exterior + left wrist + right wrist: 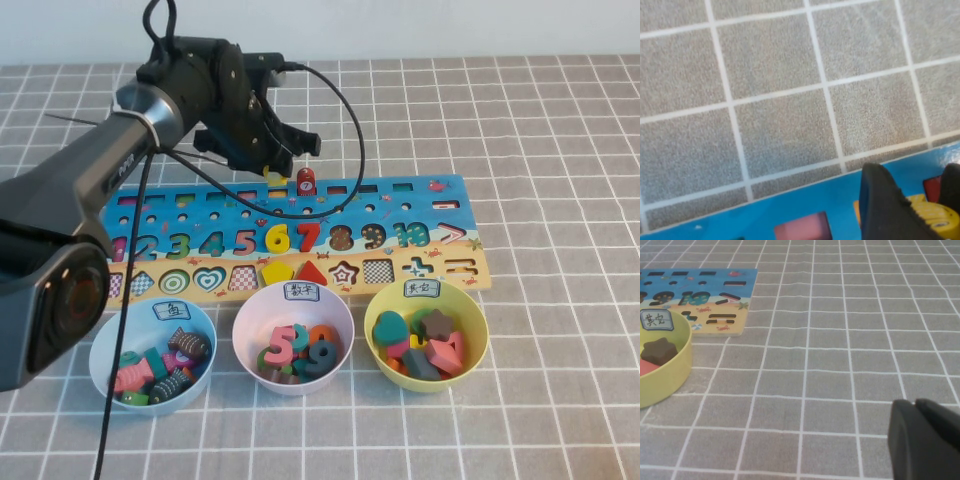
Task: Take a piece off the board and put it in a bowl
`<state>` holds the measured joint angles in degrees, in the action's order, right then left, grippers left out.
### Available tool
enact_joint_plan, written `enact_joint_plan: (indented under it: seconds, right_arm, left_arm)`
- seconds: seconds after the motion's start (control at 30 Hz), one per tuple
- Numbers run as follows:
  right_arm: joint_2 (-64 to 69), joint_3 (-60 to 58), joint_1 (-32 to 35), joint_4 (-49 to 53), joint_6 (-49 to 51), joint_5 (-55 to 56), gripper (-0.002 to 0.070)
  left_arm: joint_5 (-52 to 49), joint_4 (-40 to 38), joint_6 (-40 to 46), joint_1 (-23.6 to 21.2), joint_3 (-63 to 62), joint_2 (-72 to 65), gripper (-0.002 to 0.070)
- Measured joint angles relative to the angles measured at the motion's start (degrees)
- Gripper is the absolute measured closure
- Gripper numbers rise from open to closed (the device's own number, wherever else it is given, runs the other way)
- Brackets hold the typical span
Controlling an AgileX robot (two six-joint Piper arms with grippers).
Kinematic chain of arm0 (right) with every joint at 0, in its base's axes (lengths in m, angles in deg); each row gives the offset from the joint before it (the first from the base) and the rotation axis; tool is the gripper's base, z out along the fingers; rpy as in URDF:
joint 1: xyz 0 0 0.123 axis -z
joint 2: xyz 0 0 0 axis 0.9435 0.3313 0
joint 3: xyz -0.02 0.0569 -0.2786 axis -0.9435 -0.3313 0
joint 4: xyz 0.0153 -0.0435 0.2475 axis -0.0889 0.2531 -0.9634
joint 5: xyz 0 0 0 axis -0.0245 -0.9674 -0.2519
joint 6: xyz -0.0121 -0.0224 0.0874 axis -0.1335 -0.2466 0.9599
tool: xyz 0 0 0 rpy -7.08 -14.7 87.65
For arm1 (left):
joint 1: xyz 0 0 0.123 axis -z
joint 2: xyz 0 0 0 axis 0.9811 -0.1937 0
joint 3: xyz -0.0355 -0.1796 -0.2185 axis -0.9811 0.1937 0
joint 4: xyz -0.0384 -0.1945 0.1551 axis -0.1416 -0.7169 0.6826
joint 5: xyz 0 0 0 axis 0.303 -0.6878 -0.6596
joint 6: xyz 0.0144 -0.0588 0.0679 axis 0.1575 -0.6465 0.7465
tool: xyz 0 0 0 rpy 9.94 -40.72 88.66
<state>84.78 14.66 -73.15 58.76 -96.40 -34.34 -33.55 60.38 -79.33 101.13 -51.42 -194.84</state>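
Note:
The board [420, 203] lies across the table's middle, with coloured numbers and shape cut-outs. My left gripper [272, 168] is down at the board's far edge, fingers on either side of the small yellow fish piece [275, 179], which is lifted just above the board. In the left wrist view the yellow piece [935, 216] fills the gap between the black fingers [885, 210], over the blue board [790, 210]. The pale blue bowl [100, 350] stands at the front left with several fish pieces. My right gripper [915, 404] is shut and empty over bare cloth, outside the high view.
A red fish piece [305, 181] stands right beside the yellow one and shows in the left wrist view [931, 187]. A pink bowl [241, 330] of numbers and a yellow-green bowl [481, 335] of shapes stand before the board. The yellow-green bowl [670, 367] is near the right gripper.

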Motion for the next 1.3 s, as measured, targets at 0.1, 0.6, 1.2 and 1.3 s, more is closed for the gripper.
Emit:
enact_joint_plan:
  seconds: [0.1,0.6,1.2,1.3]
  right_arm:
    - [0.0,0.0,0.0,0.0,0.0,0.0,0.0694]
    - [0.0,0.0,0.0,0.0,0.0,0.0,0.0694]
    - [0.0,0.0,0.0,0.0,0.0,0.0,0.0694]
    - [0.0,0.0,0.0,0.0,0.0,0.0,0.0694]
  left_arm:
    - [-0.5,0.0,0.0,0.0,0.0,0.8,0.0466]
    - [-15.4,4.7,2.9,0.0,8.9,18.1,0.0466]
    - [-13.9,5.2,5.0,0.0,57.3,57.8,0.0467]
    - [-13.8,5.2,5.8,0.0,61.7,60.2,0.0467]
